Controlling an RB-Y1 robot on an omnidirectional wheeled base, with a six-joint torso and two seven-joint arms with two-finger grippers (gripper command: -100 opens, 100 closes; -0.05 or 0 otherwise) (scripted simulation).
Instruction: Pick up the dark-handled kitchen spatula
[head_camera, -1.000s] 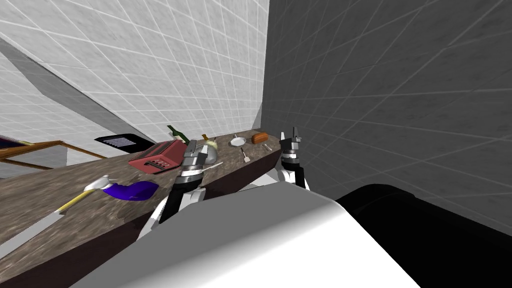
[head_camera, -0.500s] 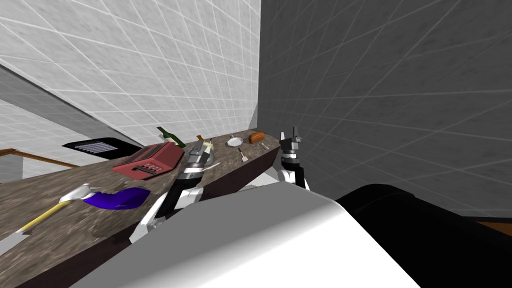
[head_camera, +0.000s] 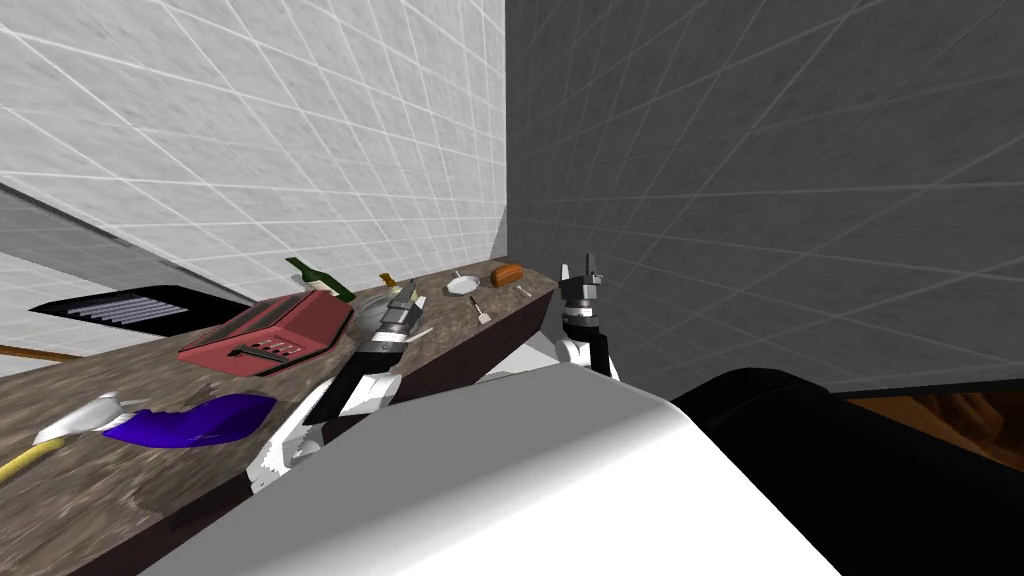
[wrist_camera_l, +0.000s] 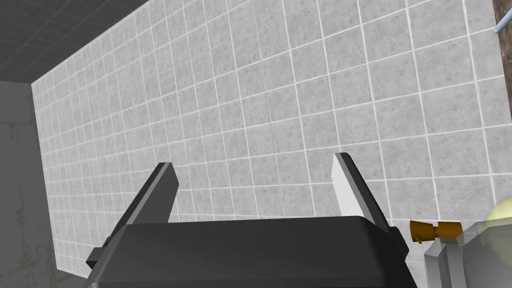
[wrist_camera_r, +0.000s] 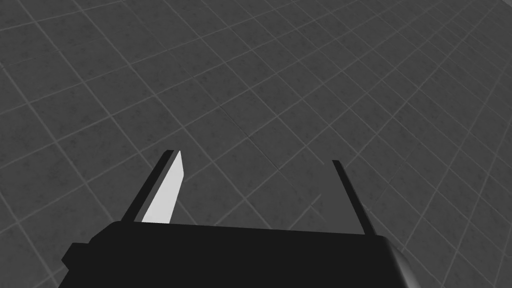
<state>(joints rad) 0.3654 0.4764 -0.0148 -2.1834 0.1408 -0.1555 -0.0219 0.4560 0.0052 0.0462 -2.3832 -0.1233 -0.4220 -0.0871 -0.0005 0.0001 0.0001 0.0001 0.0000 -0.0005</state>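
The spatula, small with a thin dark handle and a pale blade, lies on the brown stone counter to the right of my left gripper, toward the far corner. My left gripper hovers over the counter beside the red toaster. In the left wrist view its fingers stand open and empty, facing the tiled wall. My right gripper is raised past the counter's right end, open and empty, with one finger lit against the dark wall.
A green bottle, a round pan, a brown loaf and a fork lie toward the far end. A purple cloth and a yellow-handled tool lie nearer. An orange thing is near a pale round one.
My view has swung, so the counter and its things slide left. My left arm has reached farther along the counter, past the toaster. The right arm holds still.
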